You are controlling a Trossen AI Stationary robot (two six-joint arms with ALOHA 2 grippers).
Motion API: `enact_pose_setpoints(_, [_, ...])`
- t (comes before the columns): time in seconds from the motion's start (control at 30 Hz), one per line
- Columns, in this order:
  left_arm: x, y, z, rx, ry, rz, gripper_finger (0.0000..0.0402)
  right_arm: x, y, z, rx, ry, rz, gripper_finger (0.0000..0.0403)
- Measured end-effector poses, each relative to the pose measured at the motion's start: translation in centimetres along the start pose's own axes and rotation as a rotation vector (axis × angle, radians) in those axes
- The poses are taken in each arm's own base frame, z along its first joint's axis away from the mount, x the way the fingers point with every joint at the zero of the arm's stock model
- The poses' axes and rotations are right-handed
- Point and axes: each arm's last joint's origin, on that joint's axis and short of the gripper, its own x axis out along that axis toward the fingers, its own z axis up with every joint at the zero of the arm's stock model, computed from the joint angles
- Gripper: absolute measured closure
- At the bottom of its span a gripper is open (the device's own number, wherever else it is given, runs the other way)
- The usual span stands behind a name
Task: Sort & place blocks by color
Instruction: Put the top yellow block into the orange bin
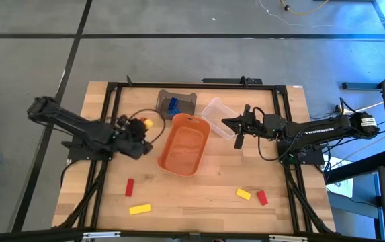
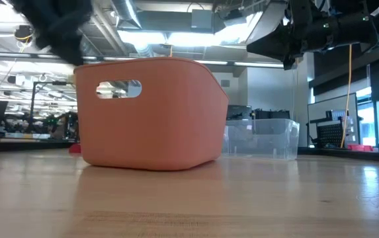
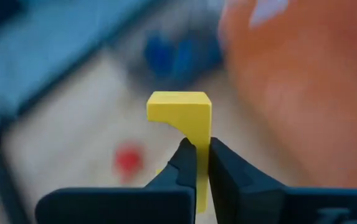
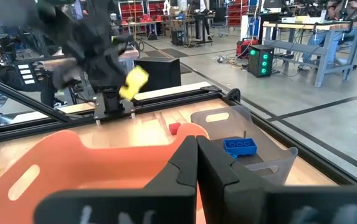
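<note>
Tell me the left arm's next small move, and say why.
Probably shift the left gripper sideways over the orange tub rim before opening. Its jaws are shut on the yellow block, held beside the tub. The grey bin already holds a blue block, so yellow likely belongs elsewhere. The right gripper waits by the clear bin.
</note>
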Motion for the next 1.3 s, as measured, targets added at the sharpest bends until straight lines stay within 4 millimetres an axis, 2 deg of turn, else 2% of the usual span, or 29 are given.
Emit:
enact_pose_setpoints(0.13, [-0.7, -0.7, 1.8, 0.007, -0.271, -0.13, 0.0392, 0.0, 0.0, 0.0, 0.007, 0.0, 0.001, 0.0402])
enact_pose_setpoints(0.37, [2.2, -2.0, 0.4, -0.025, -0.572, -0.518, 0.0392, 0.0, 0.1, 0.0, 0.023, 0.003, 0.034, 0.0402])
enact_pose_setpoints(0.5, [3.8, -1.6, 0.0, -0.044, -0.676, -0.624, 0.0391, 0.0, 0.1, 0.0, 0.019, 0.001, 0.034, 0.0402])
enact_pose_setpoints(1.07, [4.7, -1.1, 0.1, -0.072, -0.639, -0.649, 0.0391, 0.0, 0.1, 0.0, 0.019, 0.002, 0.034, 0.0402])
enact_pose_setpoints(1.2, [5.5, -1.8, 0.1, -0.076, -0.58, -0.582, 0.0391, 0.0, 0.1, 0.1, 0.014, -0.006, 0.035, 0.0402])
enact_pose_setpoints(1.3, [6.3, -3.2, 0.9, -0.047, -0.504, -0.562, 0.0391, 0.0, 0.1, 0.1, 0.004, -0.013, 0.036, 0.0402])
